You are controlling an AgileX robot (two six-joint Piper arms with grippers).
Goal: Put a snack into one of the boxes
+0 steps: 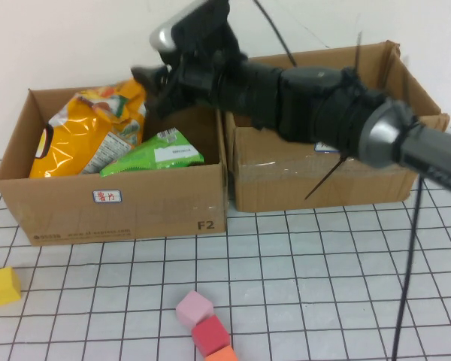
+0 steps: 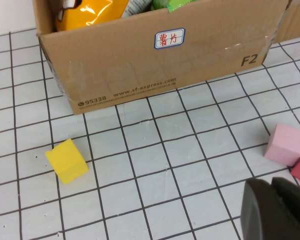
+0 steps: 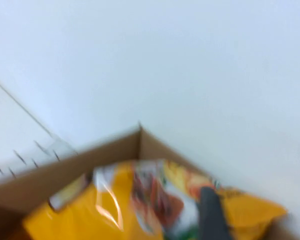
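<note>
2 snack bags, orange bag (image 1: 90,135) and green bag (image 1: 156,154), in left box (image 1: 120,207) beneath right gripper (image 1: 146,79); its grip state cannot tell. Left gripper (image 2: 275,210) over tabletop, shut and holding nothing.

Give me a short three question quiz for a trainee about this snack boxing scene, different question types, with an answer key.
1. True or false: the orange snack bag lies inside the left cardboard box.
2. Multiple choice: the right gripper is (A) parked by the table's near edge, (B) above the left cardboard box near the orange snack bag, (C) over the yellow foam cube.
3. Fill in: the green snack bag lies inside the ____ box.

Key
1. True.
2. B; the left gripper hangs well above the tabletop.
3. Left.
</note>
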